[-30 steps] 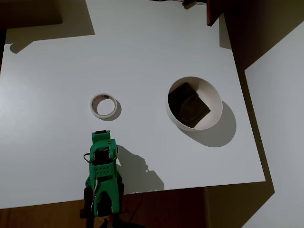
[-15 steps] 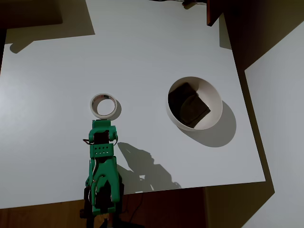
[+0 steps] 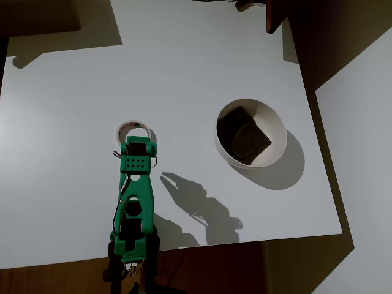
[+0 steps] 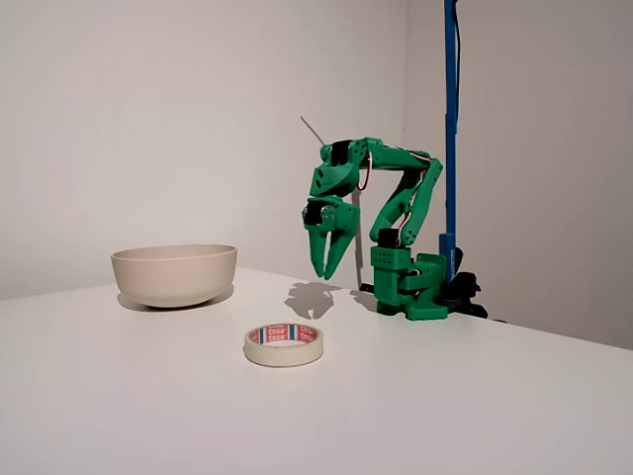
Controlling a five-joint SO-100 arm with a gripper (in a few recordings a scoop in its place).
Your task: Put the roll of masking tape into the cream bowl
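The roll of masking tape lies flat on the white table, a cream ring with a brownish core; in the fixed view the roll of masking tape is in front. My green gripper covers the ring's lower part from above. The fixed view has the gripper pointing down, hanging well above the table behind the tape, its fingertips together and holding nothing. To the right in the overhead view stands the cream bowl; it is the cream bowl at left in the fixed view.
A dark brown blocky lump lies inside the bowl. The arm's base sits at the table's edge, with a blue pole behind it. Dark floor borders the table on the right and at the bottom.
The arm has stretched out from its folded pose toward the tape, and the gripper now overlaps the ring's lower edge. Tape and bowl have not moved.
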